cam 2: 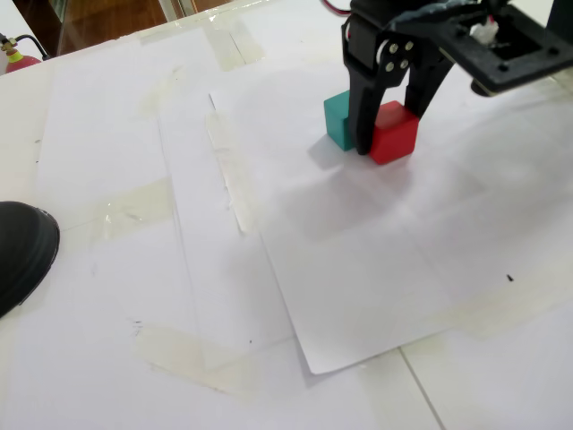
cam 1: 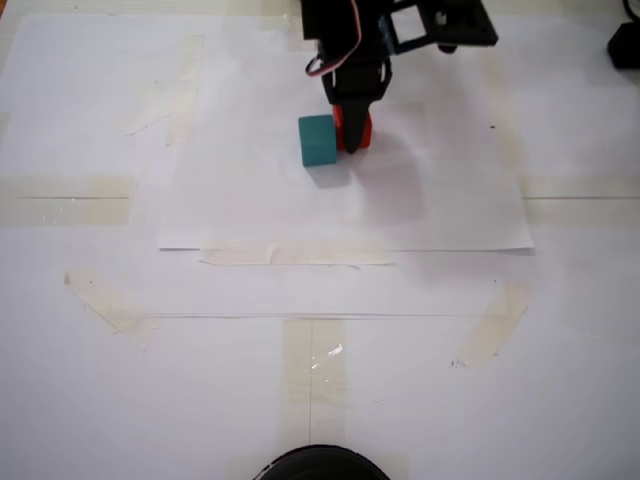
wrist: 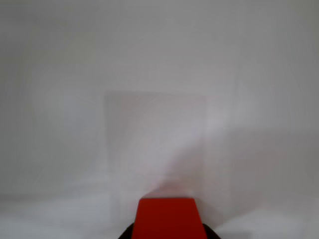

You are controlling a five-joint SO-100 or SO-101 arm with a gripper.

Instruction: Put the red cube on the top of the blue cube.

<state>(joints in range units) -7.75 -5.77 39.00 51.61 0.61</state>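
Observation:
The red cube (cam 1: 361,130) (cam 2: 395,134) sits on the white paper, right beside the blue cube (cam 1: 318,140) (cam 2: 337,118), which is teal. In both fixed views the two cubes touch or nearly touch. My black gripper (cam 1: 353,130) (cam 2: 389,128) comes down from above with one finger between the two cubes and the other on the red cube's far side, shut on the red cube. In the wrist view the red cube (wrist: 167,218) fills the bottom middle, with dark jaw tips at its lower corners. The blue cube is out of the wrist view.
A sheet of white paper (cam 1: 420,220) is taped over a white table with tape strips (cam 1: 310,360). A dark round object (cam 2: 22,251) lies at the left edge of a fixed view, and another dark object (cam 1: 625,45) is at the top right.

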